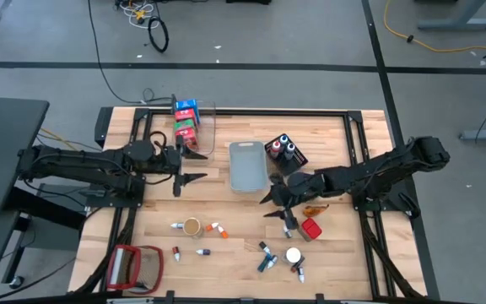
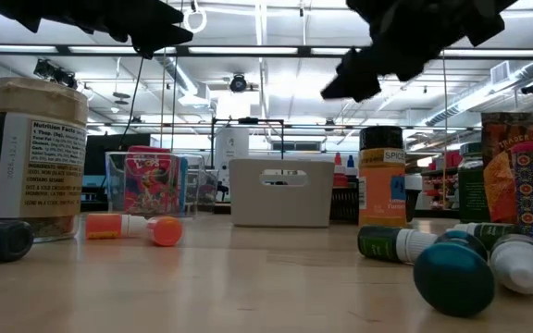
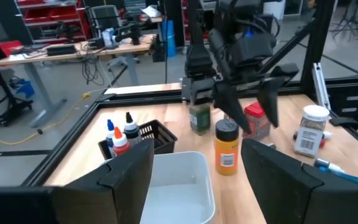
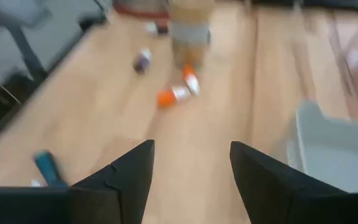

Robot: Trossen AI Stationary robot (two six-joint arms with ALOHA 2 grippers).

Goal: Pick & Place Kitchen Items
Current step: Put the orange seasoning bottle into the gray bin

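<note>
Right gripper (image 1: 275,203) at frame centre-right, jaws spread and empty, above the wooden counter (image 1: 226,211). Left gripper (image 1: 199,166) at centre-left, jaws spread, beside the clear plastic bin (image 1: 212,127) holding small coloured cartons (image 1: 186,118). Small bottles and jars (image 1: 194,227) are scattered along the lower frame.

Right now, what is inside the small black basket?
The black basket holds small bottles standing upright, with red, blue and black caps. Its wall covers their lower parts.
</note>
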